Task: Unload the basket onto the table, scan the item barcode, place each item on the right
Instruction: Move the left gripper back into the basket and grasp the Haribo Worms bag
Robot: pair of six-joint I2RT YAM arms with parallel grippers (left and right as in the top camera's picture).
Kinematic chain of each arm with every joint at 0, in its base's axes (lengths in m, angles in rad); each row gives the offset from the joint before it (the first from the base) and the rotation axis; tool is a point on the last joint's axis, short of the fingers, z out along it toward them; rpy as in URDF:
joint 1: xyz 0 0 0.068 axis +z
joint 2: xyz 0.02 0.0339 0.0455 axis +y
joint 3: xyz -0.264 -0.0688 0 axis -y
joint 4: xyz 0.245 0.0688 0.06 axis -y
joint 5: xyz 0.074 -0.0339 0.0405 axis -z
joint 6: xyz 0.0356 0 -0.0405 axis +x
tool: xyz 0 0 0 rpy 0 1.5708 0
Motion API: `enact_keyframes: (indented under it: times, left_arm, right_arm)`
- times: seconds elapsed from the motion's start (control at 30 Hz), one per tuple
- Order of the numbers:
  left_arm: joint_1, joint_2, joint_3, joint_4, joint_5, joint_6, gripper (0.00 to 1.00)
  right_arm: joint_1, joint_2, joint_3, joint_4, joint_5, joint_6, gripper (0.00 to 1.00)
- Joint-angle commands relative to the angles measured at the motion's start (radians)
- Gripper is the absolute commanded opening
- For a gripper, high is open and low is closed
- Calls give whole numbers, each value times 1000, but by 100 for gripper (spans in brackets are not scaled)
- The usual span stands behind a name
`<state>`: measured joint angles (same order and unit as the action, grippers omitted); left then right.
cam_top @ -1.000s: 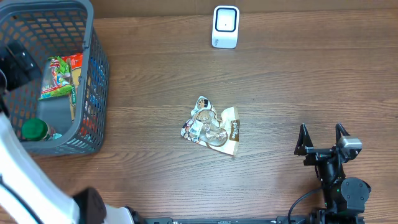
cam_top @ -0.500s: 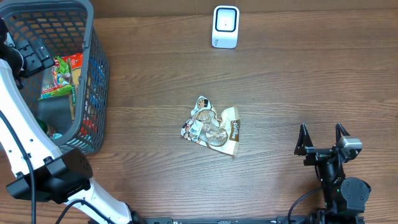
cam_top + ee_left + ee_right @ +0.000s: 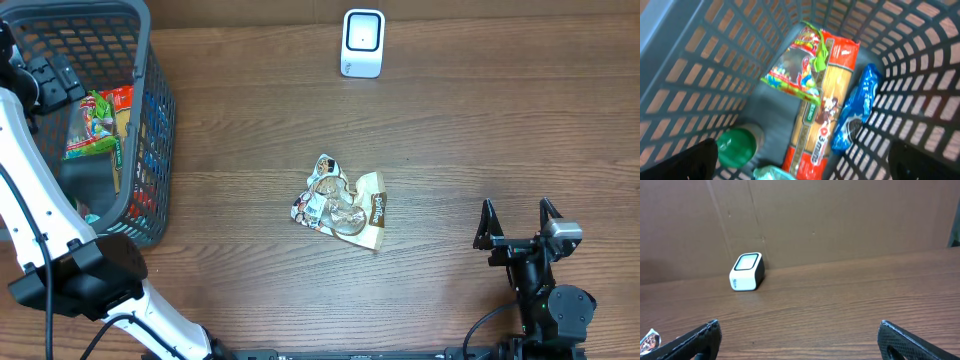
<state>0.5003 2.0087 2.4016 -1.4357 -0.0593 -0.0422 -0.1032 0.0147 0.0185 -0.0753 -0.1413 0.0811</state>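
Grey lattice basket (image 3: pixel 152 140) standing upright at far-left corner of dark wooden table (image 3: pixel 480 130). Behind table edge, plain brown wall (image 3: pixel 840 215), probably cardboard, faintly creased.

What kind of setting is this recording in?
Probably a mock shop checkout on a wooden table: a grey basket of packaged groceries, a small white barcode scanner, and a snack packet lying loose.

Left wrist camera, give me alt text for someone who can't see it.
A grey plastic basket seen from above holds a pasta packet, a green and red snack bag overlapping its far end, a blue packet by the wall and a green-lidded jar. The left gripper hangs open over them, fingertips at the bottom corners.
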Motion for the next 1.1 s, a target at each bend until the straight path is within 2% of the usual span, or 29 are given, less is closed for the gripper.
enact_keyframes:
  times: [0.0, 0.1, 0.6, 1.07]
  left_arm:
    - [12, 25, -58, 56, 22, 52, 100]
    - [12, 25, -129, 131, 34, 92, 100]
    - [20, 30, -518, 565, 35, 137, 100]
    - [23, 215, -541, 743, 82, 179, 100]
  right_arm:
    - [-3, -10, -11, 3, 9, -3, 100]
    - [-3, -10, -11, 3, 9, -3, 100]
    - [-3, -10, -11, 3, 9, -3, 100]
    - [-3, -10, -11, 3, 9, -3, 100]
